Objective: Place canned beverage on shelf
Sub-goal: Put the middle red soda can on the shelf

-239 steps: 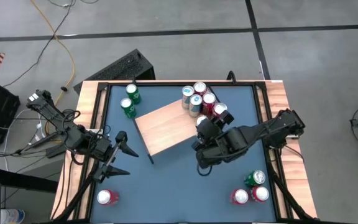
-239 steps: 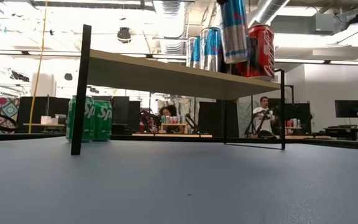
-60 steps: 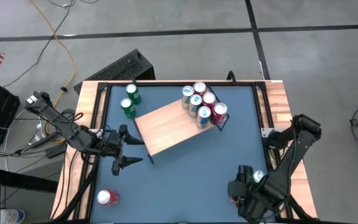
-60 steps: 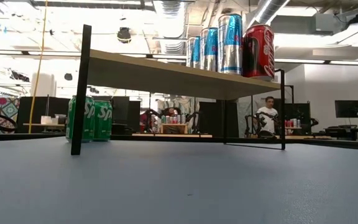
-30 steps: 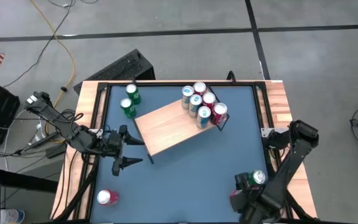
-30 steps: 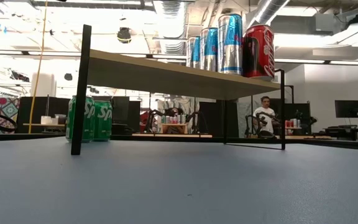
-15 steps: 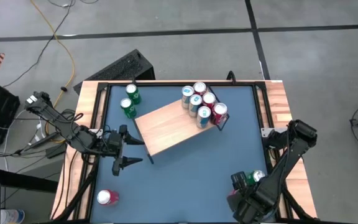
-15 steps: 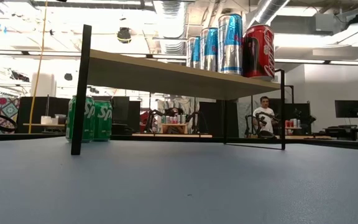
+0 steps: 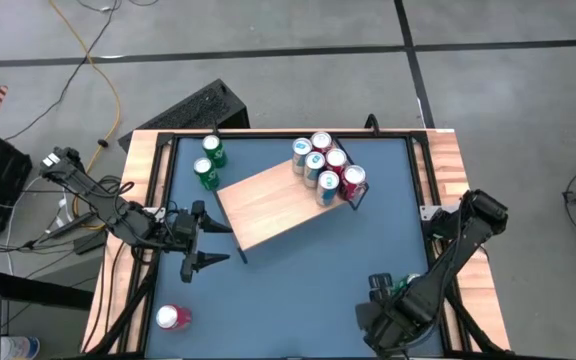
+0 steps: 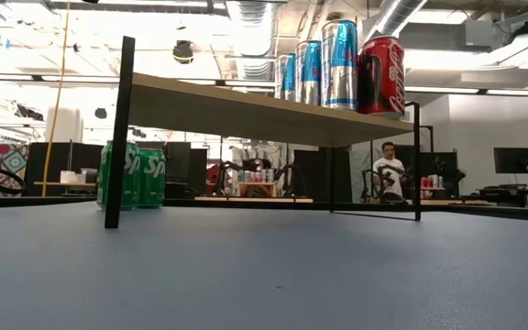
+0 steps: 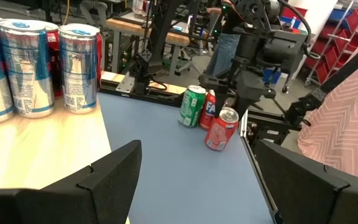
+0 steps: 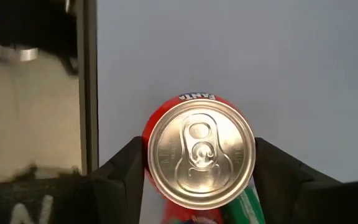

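Right claw (image 12: 199, 171) hangs directly over a red Fanta can (image 12: 199, 163) at the counter's (image 9: 288, 270) near right corner, fingers gripping it. Left claw (image 9: 211, 243) waits open beside the shelf (image 9: 268, 205), which carries six cans (image 9: 324, 168).

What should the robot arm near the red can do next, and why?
Probably lift the red can with the right gripper. Its fingers sit on either side of the can's top, gripping it, and the shelf has bare room for another can.
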`<state>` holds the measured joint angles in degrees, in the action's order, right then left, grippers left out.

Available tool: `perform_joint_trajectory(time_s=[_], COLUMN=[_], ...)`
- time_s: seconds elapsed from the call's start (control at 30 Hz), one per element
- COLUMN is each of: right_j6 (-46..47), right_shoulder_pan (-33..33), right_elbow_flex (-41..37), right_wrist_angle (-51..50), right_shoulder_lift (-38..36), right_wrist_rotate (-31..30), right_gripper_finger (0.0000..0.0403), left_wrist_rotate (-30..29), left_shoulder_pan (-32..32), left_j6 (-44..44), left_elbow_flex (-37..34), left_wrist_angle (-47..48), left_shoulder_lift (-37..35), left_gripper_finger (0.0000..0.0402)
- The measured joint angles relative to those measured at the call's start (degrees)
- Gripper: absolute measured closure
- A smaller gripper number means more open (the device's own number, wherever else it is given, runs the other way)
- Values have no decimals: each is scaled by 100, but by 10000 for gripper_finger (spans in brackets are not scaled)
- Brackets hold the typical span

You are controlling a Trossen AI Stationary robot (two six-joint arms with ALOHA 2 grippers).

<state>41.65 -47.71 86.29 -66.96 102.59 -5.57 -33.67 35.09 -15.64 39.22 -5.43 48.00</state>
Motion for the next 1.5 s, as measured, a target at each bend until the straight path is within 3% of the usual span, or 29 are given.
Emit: perform_joint_trajectory(time_s=[0.17, 0.33, 0.77, 1.13, 1.5], right_j6=[1230, 1878, 2067, -354, -2680], right_shoulder_pan=[-21, -32, 110, 842, 1975], right_elbow_flex=[-24, -46, -28, 1245, 2575], right_wrist_angle=[77, -55, 514, 551, 392], right_shoulder_lift=[35, 53, 40, 24, 13], right_wrist_rotate=[-972, -1742, -2916, -2909, -2777], right_gripper_finger=[182, 184, 185, 188, 191], left_wrist_rotate=[2, 3, 4, 15, 156], left_shoulder_pan=[1, 1, 2, 1, 2], left_j6=[-2, -2, -4, -11, -6], left_elbow_flex=[0, 0, 0, 0, 0], left_wrist_angle=[2, 1, 0, 0, 11], left_shoulder_lift=[-1, 0, -1, -1, -1], left_gripper_finger=[99, 99, 99, 99, 99])
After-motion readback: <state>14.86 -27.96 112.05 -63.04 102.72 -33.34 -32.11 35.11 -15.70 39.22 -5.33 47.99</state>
